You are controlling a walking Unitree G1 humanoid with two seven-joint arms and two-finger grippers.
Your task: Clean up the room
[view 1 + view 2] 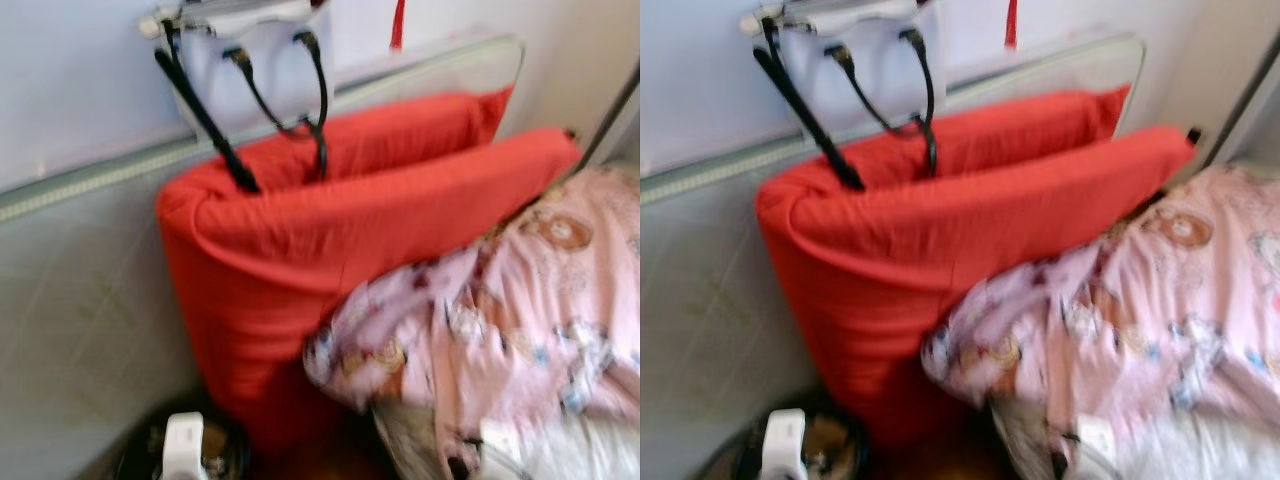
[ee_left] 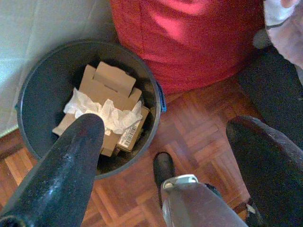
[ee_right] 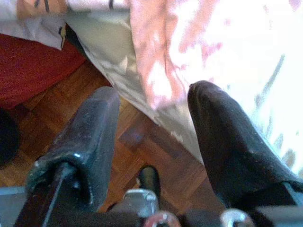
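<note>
1. The left gripper [image 2: 165, 142] hangs above a dark round bin [image 2: 33, 94] on the parquet floor [image 2: 199, 137]; its fingers [image 2: 66, 175] are spread wide and hold nothing.
2. Inside the bin lie folded cardboard [image 2: 106, 82] and crumpled white paper [image 2: 111, 113].
3. The right gripper [image 3: 154, 127] hovers over the floor beside the bed's edge, its fingers parted and empty.
4. A red cushion [image 1: 330, 260] leans against the wall just beside the bin.
5. A pink patterned blanket [image 1: 520, 320] lies on the bed, overlapping the cushion.
6. A white handbag [image 1: 250, 60] with black straps hangs above the cushion.

Matt red cloth cushion [image 1: 330, 260], glossy wood parquet floor [image 2: 199, 137], cardboard scraps [image 2: 106, 101].
</note>
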